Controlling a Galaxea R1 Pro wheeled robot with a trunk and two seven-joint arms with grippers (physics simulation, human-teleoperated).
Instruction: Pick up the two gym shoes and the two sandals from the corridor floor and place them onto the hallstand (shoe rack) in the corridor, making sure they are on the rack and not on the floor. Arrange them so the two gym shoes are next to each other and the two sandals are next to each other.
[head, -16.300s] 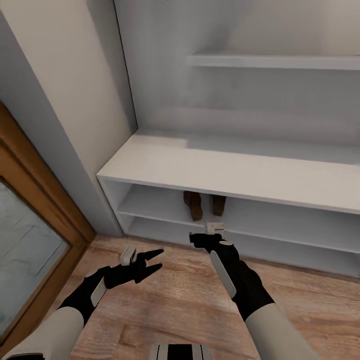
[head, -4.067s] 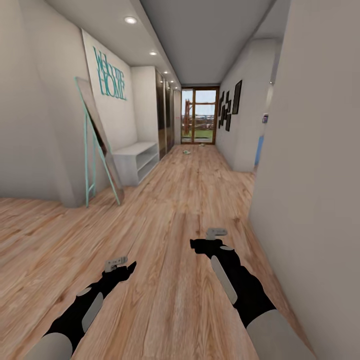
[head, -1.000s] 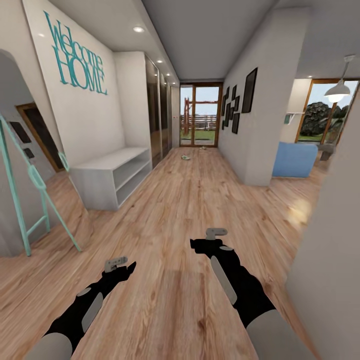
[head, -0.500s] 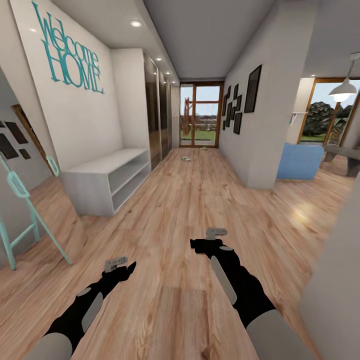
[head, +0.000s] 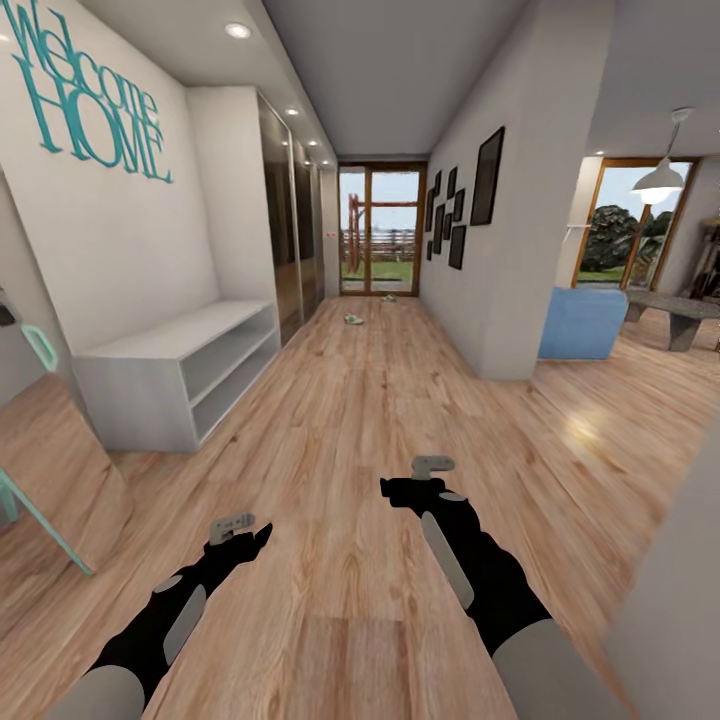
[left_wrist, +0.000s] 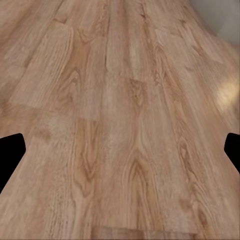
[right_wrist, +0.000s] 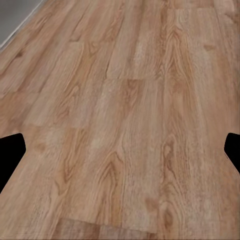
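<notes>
Both arms reach forward — left gripper (head: 240, 528) and right gripper (head: 412, 478) (both empty) spread wide.

Head camera faces down the corridor, arms low in frame; both wrist cameras face the corridor floor (left_wrist: 120, 120) close-up, probably the same planks.

open plank floor (head: 370, 400), bench (head: 170, 375) leftward

Far down the corridor floor (head: 380, 400) of light brown wood-grain planks, toward 12 o'clock before the glass door: two small pale shapes with a green tinge, likely the gym shoes (head: 354, 320), well apart. Nearer one at about 12 o'clock, farther one (head: 389, 298) close to the door. Too small to tell pose or detail.
</notes>
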